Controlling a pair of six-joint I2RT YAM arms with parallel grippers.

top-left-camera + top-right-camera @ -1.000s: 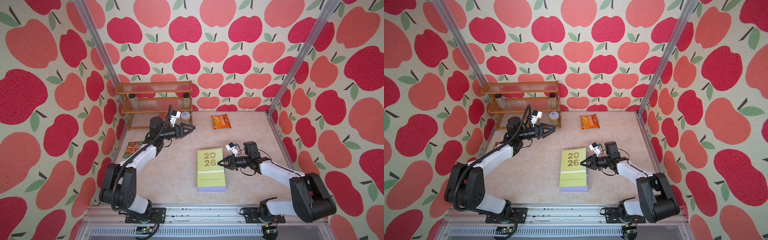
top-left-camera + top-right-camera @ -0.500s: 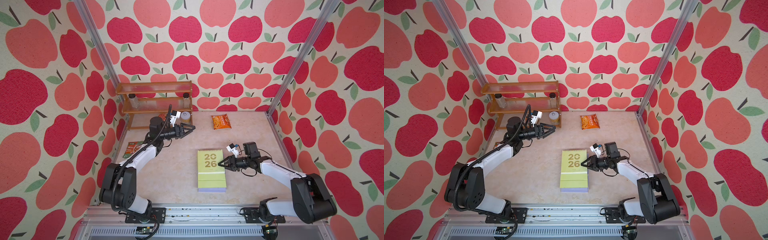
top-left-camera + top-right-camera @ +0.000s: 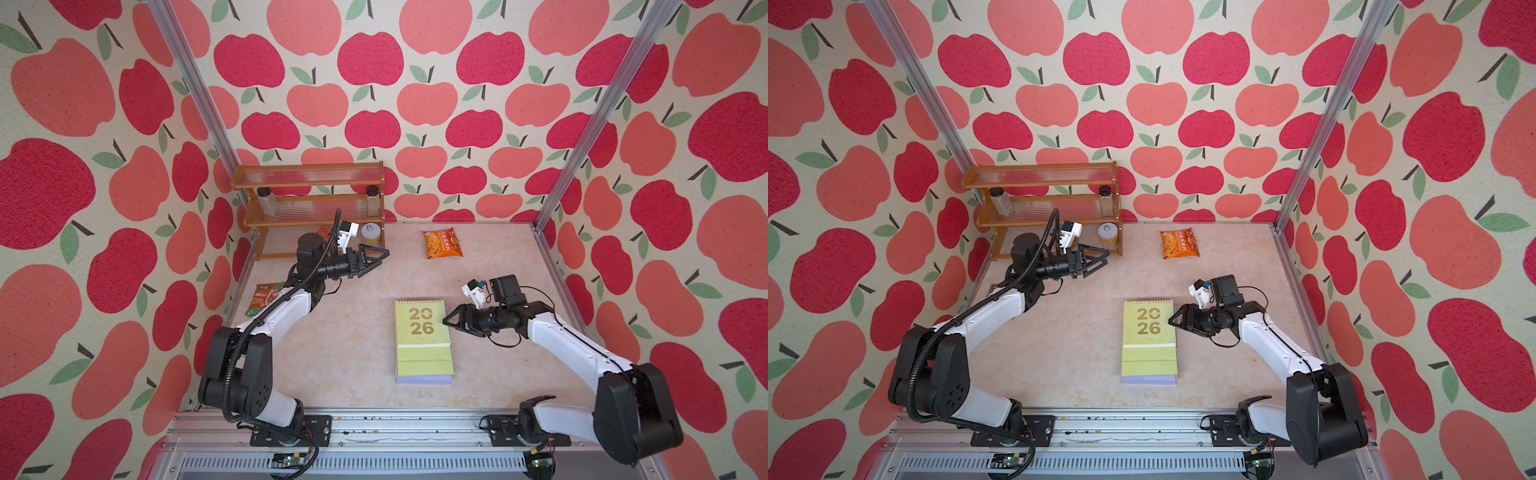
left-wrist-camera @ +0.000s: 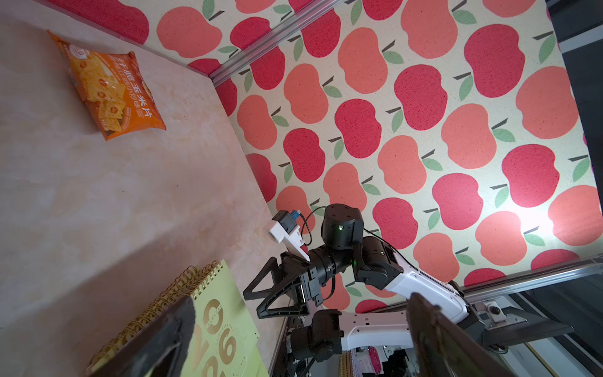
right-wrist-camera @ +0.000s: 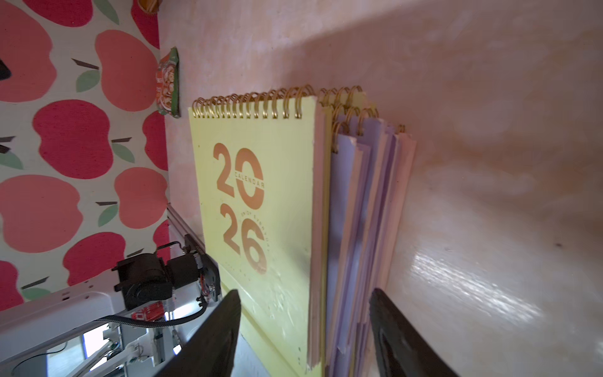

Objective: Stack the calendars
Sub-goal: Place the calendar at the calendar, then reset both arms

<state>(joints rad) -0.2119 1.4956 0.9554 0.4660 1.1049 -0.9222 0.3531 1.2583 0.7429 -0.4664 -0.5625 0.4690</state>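
Your right gripper (image 3: 445,322), pressed together a second ago, now stands spread just beside the right edge of the calendars (image 3: 422,332). They lie stacked, the top one slightly shifted, between the middle and front edge of the tabletop (image 3: 345,357). Your left gripper (image 3: 383,254) hangs spread and empty toward the back-left corner.

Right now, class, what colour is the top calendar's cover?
The top calendar is yellow-green with gold numerals, clearest in the right wrist view.
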